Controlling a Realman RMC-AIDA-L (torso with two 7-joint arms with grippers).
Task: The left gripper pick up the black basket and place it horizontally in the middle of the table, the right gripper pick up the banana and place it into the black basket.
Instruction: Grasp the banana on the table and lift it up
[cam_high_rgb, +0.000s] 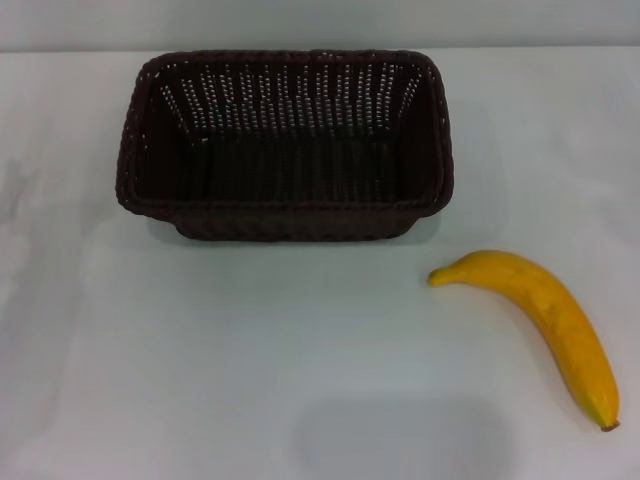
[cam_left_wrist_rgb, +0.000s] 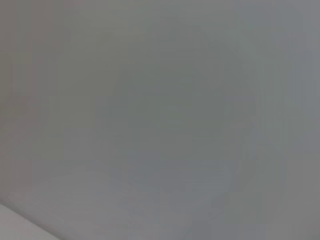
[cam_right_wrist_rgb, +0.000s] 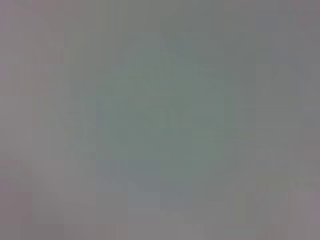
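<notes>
Banana (cam_high_rgb: 548, 315) lies nearest, at about four o'clock on the table (cam_high_rgb: 200, 380), stem end toward the middle, dark tip toward the near edge. Black basket (cam_high_rgb: 285, 215) stands upright at twelve o'clock, long side across, apart from it. Neither gripper shows, so their jaws cannot be told.

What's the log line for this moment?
basket: empty, upright, far side of table | banana: on table, right of basket, apart | grippers: unseen
</notes>
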